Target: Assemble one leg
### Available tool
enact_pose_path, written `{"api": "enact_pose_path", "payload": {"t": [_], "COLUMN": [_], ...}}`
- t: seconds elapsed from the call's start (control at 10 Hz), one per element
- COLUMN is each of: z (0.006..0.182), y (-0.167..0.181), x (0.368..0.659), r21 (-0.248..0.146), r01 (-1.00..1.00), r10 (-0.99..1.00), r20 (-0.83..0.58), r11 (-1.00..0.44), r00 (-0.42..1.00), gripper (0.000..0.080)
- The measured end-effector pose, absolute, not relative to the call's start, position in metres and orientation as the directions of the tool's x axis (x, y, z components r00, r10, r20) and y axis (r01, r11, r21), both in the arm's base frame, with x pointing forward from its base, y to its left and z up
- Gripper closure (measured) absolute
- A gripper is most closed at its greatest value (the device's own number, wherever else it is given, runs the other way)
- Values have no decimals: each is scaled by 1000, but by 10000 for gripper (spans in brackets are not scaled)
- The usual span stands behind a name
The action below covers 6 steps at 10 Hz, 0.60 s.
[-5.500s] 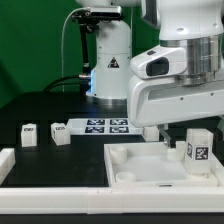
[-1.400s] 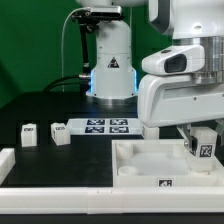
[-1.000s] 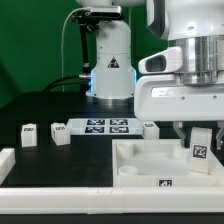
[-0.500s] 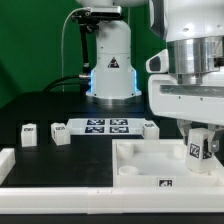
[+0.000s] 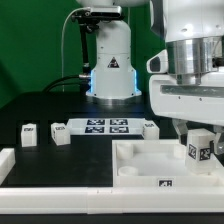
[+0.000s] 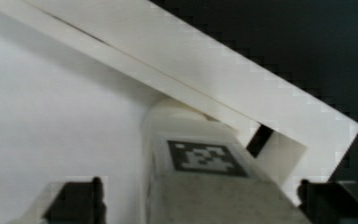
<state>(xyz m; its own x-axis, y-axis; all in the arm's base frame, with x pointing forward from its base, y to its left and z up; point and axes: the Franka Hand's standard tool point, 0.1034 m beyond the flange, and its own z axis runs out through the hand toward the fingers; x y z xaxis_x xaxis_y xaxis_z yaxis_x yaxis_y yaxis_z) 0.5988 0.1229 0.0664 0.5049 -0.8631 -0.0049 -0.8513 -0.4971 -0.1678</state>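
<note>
The leg [image 5: 200, 149] stands upright at the tray's [image 5: 130, 172] corner on the exterior view's right, the claw [image 6: 197, 203] straddling it, jaws well parted, seemingly poised to clamp and seat it.

Bright even light, green backdrop [image 5: 30, 40]; whites glare; wrist view soft, leg [image 6: 206, 157] blurred.

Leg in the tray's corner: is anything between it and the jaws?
Nothing visible. In the wrist view the leg stands between the open jaws, with a clear gap only on the left.
</note>
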Motion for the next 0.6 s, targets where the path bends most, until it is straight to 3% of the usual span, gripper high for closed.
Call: {"api": "enact_pose_path", "payload": {"t": [0.4, 0.6], "z": [68, 67], "y": [124, 124], "x": [600, 598], "r21": [-147, -115], "r01": [-497, -289], "r10": [-511, -300], "r20": [81, 100], "r11": [-855, -950], "r00": [856, 949], "gripper": [151, 150]}}
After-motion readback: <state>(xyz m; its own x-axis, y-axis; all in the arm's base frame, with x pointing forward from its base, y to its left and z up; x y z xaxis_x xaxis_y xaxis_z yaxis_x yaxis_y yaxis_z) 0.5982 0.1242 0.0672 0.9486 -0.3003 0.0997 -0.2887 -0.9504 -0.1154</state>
